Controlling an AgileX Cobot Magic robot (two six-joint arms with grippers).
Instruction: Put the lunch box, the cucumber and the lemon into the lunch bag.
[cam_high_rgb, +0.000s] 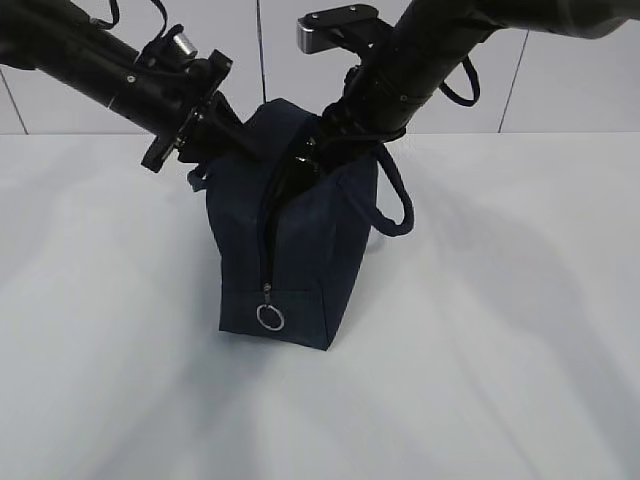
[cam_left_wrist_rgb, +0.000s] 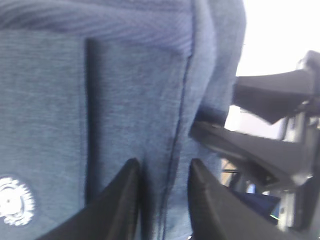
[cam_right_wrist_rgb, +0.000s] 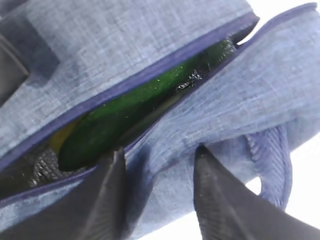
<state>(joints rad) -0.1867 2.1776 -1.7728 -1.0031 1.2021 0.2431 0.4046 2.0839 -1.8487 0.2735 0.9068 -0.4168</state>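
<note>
Two matte black arms (cam_high_rgb: 90, 60) with looped black cables, a silver bracket (cam_high_rgb: 335, 28), and tapered black jaws.

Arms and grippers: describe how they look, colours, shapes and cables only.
Both arms are black and tubular, left arm and right arm. Thin black cable loops hang off each. The left has a silver knob near its wrist; the right carries a grey-edged camera block. The left gripper and right gripper have tapering matte black fingers.
</note>
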